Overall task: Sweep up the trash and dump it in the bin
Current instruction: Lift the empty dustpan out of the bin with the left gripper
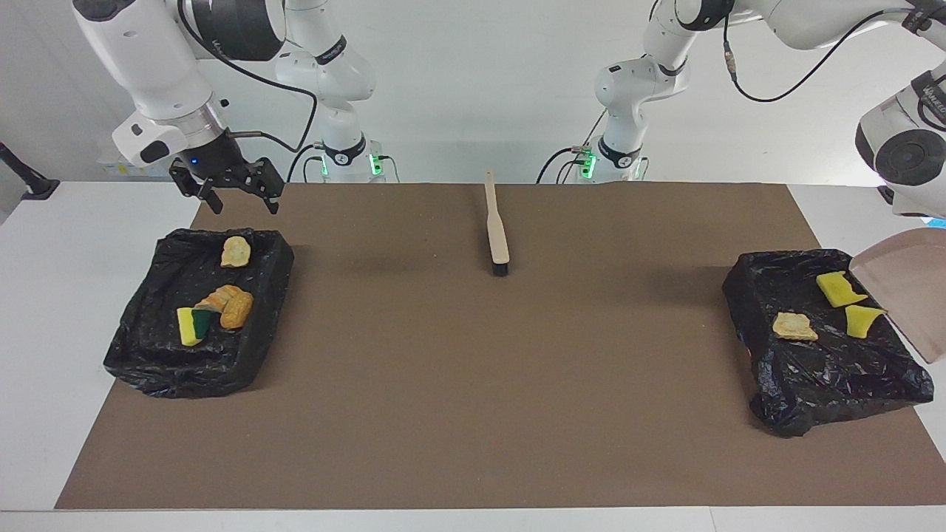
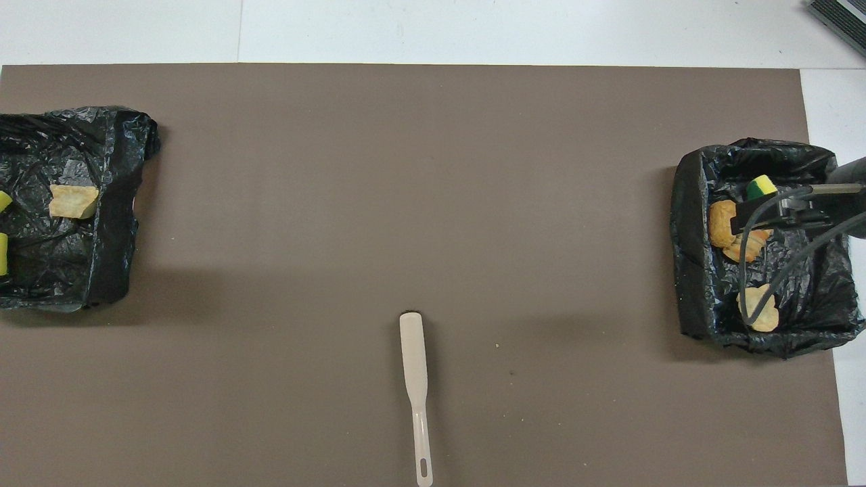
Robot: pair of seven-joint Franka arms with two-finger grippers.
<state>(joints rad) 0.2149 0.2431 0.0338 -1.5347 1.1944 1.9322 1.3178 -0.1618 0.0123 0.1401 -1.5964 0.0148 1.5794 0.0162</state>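
- Left gripper: out of frame, past the edge of the desk at the left arm's end. It is closed narrow, and I judge that it holds the dustpan by a handle I cannot see.
- The dustpan hangs steeply tipped, its lip just beside the rim of the bin under it. No trash shows on its visible face.
- Right gripper: jaws wide, holding nothing, up over the other bin. This arm waits.
- Risk: the pan's lip is close to the loose black liner. Swinging it level or pulling it away low could snag the plastic, drag the bin and spill scraps.
- Risk: the yellow pieces lie close to the pan, so a catch on the lip could flick one onto the desk.
- Trash in the bin under the dustpan: a tan lump and two bright yellow sponge pieces, all lying loose on the liner.
- Trash in the other bin: a pale lump, orange-brown lumps and a yellow-and-green sponge touching them.
- No trash shows on the desk. The brush lies alone midway between the bins.
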